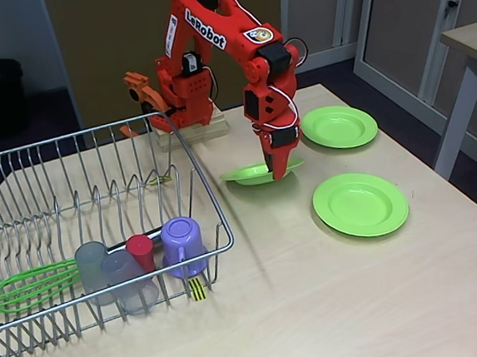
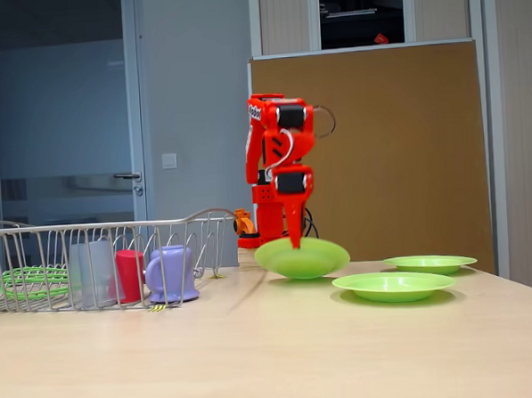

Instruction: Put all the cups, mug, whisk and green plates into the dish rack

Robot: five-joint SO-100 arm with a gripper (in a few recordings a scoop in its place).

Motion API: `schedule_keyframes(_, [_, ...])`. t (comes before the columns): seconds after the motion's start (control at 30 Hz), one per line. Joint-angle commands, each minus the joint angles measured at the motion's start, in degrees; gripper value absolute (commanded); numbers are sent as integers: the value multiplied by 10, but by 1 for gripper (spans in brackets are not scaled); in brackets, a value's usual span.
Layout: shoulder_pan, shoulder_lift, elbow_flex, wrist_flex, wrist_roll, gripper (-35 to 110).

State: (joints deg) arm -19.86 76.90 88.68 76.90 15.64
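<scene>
Both fixed views: gripper (image 1: 278, 168) clamps green plate (image 1: 251, 175) rim, plate tilted off table (image 1: 333, 304), underside toward low camera.

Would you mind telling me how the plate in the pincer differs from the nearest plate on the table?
The held plate hangs tilted, pinched by the pincer; the near plate lies flat on the table, untouched. The held plate is closer to the dish rack. Both are round and lime green.

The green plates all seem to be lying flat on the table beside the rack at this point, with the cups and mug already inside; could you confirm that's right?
Not quite: two green plates lie flat, but the third plate is tilted in the gripper, as both fixed views show. The cups and mug are already in the dish rack.
</scene>
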Motion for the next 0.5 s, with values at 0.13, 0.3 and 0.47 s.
schedule_keyframes(0.13, [-23,83,-68,65,8,0])
schedule_keyframes(0.3, [-34,136,-94,114,29,0])
schedule_keyframes(0.47, [-41,162,-172,156,52,0])
